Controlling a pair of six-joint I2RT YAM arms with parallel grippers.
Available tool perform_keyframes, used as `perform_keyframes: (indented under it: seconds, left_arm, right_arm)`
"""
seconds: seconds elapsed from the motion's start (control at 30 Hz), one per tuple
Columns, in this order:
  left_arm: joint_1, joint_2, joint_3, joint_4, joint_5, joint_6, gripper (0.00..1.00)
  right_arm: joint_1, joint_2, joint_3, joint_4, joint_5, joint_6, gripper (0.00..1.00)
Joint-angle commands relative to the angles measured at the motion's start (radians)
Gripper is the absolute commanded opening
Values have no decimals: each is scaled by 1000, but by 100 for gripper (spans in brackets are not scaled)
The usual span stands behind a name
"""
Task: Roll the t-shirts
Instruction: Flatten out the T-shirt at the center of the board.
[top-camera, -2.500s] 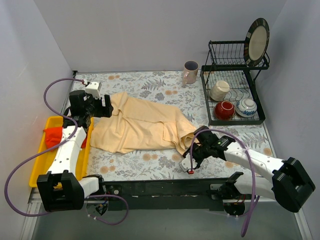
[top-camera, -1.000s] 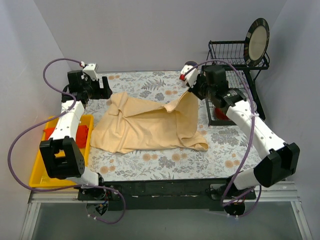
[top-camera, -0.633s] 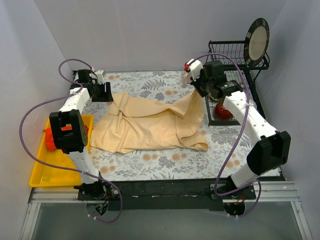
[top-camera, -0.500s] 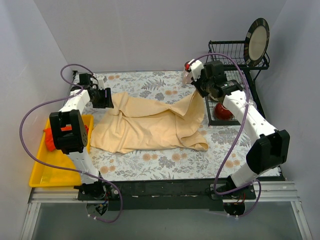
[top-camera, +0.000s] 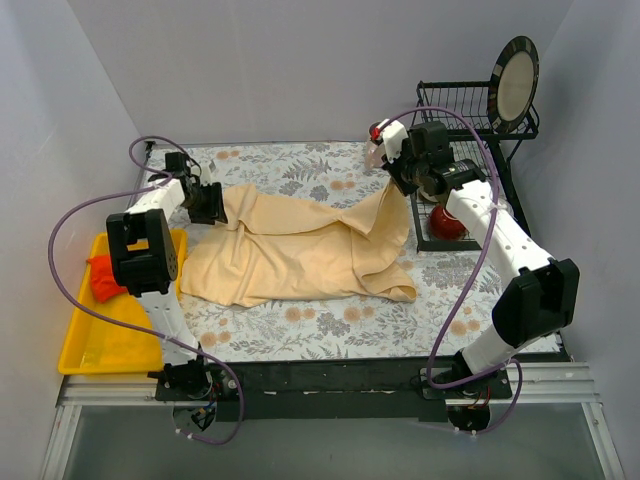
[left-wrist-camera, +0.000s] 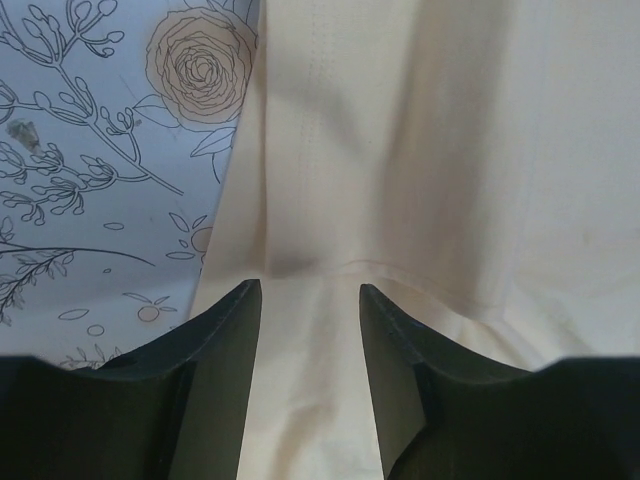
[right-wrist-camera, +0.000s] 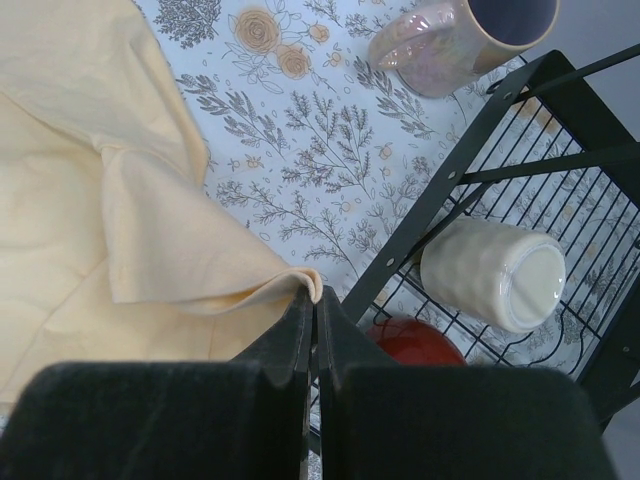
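Plain pale grey walls (top-camera: 300, 60) are enclosing the tabletop (top-camera: 300, 165) on three sides, soft even light is falling across its floral print, and a black rail (top-camera: 330, 378) is running along the near edge.

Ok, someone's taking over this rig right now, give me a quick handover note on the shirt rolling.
Left end effector: open over the shirt's far-left edge, gripping nothing.
Right end effector: shut on the shirt's far-right corner, lifted beside the rack.
Shirt: spread on the table, wrinkled, near-right part folded over.
Done: no rolling yet.
Left: probably grip the left corner, pull the shirt flat, then roll it.
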Motion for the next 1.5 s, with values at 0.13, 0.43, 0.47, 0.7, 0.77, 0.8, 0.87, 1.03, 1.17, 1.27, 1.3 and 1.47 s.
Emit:
perform_keyframes:
  seconds: [0.13, 0.43, 0.47, 0.7, 0.77, 0.8, 0.87, 1.03, 1.17, 1.27, 1.3, 1.47]
  left_arm:
    - [5, 68, 72, 2, -8, 16, 42]
    - [4, 73, 66, -7, 12, 11, 35]
    - [3, 67, 61, -7, 12, 11, 35]
    - [0, 47, 19, -8, 25, 5, 29]
    - [2, 44, 21, -11, 22, 8, 27]
    - [2, 44, 24, -14, 21, 11, 24]
    - [2, 39, 29, -20, 13, 12, 19]
    - [2, 16, 94, -57, -7, 35, 0]
    - [14, -39, 214, -91, -5, 22, 0]
    - [33, -126, 257, -56, -4, -18, 0]
    - [46, -146, 288, -42, -7, -30, 0]
    - [106, -264, 386, 74, -21, -127, 0]
  right_arm:
    - [-7, 5, 5, 6, -3, 9, 1]
    - [-7, 18, -4, 12, 5, 6, 1]
    - [-5, 18, -5, 14, 6, 6, 1]
    - [-5, 36, -5, 20, 5, 4, 1]
    - [-5, 44, -1, 18, 5, 3, 1]
    - [-7, 47, 2, 23, 5, 1, 1]
    - [-5, 50, 2, 29, 8, 1, 1]
    - [-8, 74, 65, 55, 66, -10, 1]
    - [-16, 110, 166, 97, 139, -75, 1]
    - [-25, 142, 273, 165, 244, -129, 1]
    - [-40, 153, 304, 175, 256, -135, 1]
    - [-76, 203, 459, 251, 339, -181, 1]
